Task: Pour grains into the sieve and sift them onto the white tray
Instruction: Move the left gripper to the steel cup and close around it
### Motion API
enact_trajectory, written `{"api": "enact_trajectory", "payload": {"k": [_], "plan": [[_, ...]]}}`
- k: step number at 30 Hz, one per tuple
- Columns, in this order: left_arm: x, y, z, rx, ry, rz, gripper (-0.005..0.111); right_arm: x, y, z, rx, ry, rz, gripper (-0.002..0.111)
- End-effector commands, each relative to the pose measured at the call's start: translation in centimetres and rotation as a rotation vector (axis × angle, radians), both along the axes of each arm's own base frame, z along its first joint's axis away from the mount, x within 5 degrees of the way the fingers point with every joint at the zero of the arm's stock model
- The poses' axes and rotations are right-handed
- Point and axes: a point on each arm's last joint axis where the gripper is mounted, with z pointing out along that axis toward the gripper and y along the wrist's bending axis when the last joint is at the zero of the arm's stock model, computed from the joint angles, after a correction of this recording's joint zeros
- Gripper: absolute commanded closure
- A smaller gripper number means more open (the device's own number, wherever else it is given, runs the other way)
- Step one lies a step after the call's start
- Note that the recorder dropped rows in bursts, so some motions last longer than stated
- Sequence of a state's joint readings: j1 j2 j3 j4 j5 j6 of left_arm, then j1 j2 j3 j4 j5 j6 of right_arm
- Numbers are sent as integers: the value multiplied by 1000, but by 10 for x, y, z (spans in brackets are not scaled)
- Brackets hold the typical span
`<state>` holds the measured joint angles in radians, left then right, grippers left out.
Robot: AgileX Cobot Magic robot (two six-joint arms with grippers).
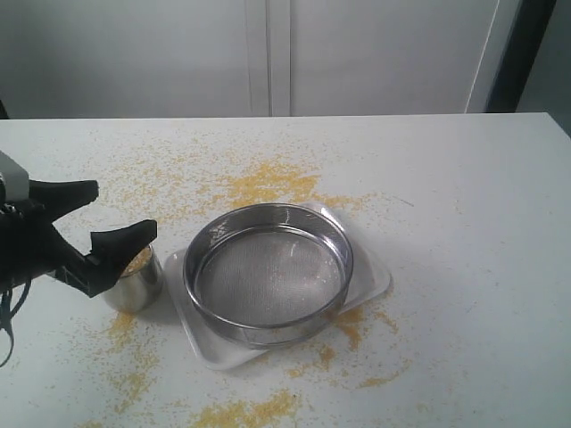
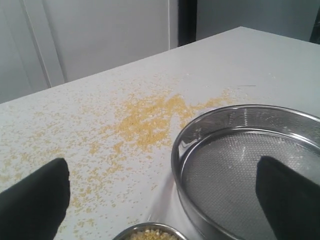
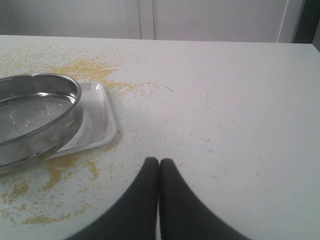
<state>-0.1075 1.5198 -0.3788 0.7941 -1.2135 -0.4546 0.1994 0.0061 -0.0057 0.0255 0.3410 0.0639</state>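
Note:
The sieve point(image 1: 268, 272) point(image 2: 250, 165) point(image 3: 30, 120) rests on the white tray point(image 1: 370, 276) point(image 3: 97, 120), its mesh bare. A small steel cup point(image 1: 136, 283) point(image 2: 147, 232) left of the tray holds the grains point(image 1: 136, 262) point(image 2: 150, 235). My left gripper point(image 1: 120, 214) point(image 2: 160, 195) hovers open over the cup, its black fingers point(image 2: 35, 200) wide apart, nothing held. Out of the exterior view, my right gripper point(image 3: 159, 162) is shut with nothing between its fingers, over bare table to the right of the tray.
Yellow meal is scattered over the white table point(image 1: 464, 196), thickest behind the sieve point(image 1: 268, 183) and along the front edge point(image 1: 245, 412). A white wall stands behind the table.

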Motion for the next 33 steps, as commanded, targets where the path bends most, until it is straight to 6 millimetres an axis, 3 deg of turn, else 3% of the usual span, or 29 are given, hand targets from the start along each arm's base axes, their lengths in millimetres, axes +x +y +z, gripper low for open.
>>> {"api": "enact_trajectory", "payload": {"k": [1,6,33], "plan": [[9,-1,-10,-17,39,26,7,0,0,-1,7,-5,-5,108],[14,-2,-24,-3,89,17,7,0,0,-1,7,-5,-5,108],[25,-7,-61,35,201,4,7,0,0,-1,7,-5,-5,108]]}}
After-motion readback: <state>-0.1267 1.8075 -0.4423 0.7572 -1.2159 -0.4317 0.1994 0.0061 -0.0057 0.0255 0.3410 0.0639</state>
